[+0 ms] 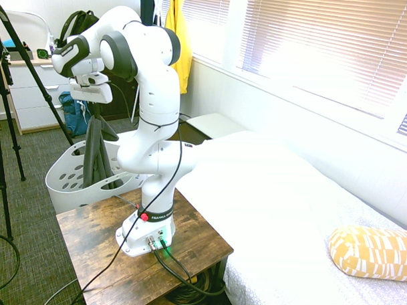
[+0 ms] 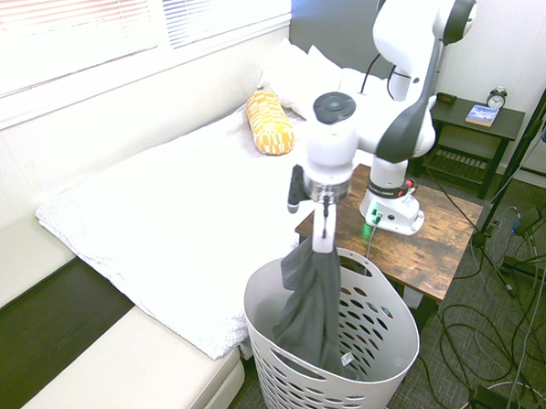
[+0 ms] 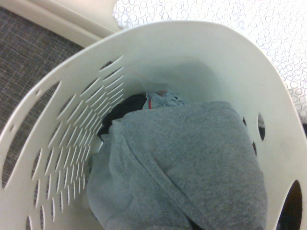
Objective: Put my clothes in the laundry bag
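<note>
grey carpet (image 1: 39, 167) beneath one white laundry basket (image 2: 403, 330), "franka" lettered on my base (image 1: 158, 216), my gripper (image 2: 324, 229) pinched closed on one dark grey garment (image 2: 313, 299), its lower part hanging inside the basket

dark garment (image 1: 96, 152) dangling from the shut gripper (image 1: 91, 94) into a white laundry basket (image 1: 61, 181) beside the wooden table (image 1: 93, 246)

We raise our white, smooth-shelled, black-banded arm (image 1: 159, 91) from its base, bend it high, and reach out to the left in the first exterior view. Our white two-finger gripper (image 2: 324, 246) hangs below the wrist (image 2: 331, 151), pointing down, its fingers closed.
</note>
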Controlling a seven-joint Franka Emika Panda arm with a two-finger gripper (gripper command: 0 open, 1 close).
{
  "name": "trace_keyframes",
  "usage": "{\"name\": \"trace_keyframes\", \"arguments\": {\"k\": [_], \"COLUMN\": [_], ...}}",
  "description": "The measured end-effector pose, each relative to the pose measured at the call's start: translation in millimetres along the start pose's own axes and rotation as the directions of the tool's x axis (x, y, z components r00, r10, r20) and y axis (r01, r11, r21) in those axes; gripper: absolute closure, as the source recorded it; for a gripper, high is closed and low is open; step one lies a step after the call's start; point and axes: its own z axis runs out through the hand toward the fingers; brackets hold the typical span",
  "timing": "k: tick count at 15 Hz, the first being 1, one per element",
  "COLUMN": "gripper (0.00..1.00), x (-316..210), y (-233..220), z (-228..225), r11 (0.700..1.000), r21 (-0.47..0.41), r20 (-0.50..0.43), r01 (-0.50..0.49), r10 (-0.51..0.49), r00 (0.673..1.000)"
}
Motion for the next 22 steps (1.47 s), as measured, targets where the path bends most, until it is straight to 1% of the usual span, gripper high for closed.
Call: {"name": "trace_keyframes", "arguments": {"k": [3, 4, 10, 12, 13, 15, 18, 20, 22], "gripper": [0.0, 0.0, 0.0, 0.0, 0.0, 0.0, 0.0, 0.0, 0.0], "x": [-24, -27, -18, 4, 28, 104, 249, 345, 420], "y": [5, 4, 4, -4, -12, -30, -39, -26, 3], "z": [50, 60, 68, 68, 67, 66, 76, 92, 104], "r11": [0.998, 0.997, 0.998, 0.999, 1.0, 0.999, 0.989, 0.976, 0.959], "r21": [-0.033, -0.042, -0.041, -0.028, -0.02, -0.007, 0.006, -0.007, -0.032], "r20": [0.027, 0.033, 0.029, 0.011, -0.003, -0.027, -0.083, -0.098, -0.11], "r01": [0.05, 0.059, 0.045, 0.029, 0.009, -0.042, -0.147, -0.217, -0.281], "r10": [-0.049, -0.057, -0.044, -0.029, -0.009, 0.042, 0.147, 0.215, 0.276], "r00": [0.998, 0.998, 0.999, 1.0, 1.0, 0.999, 0.986, 0.972, 0.955]}}
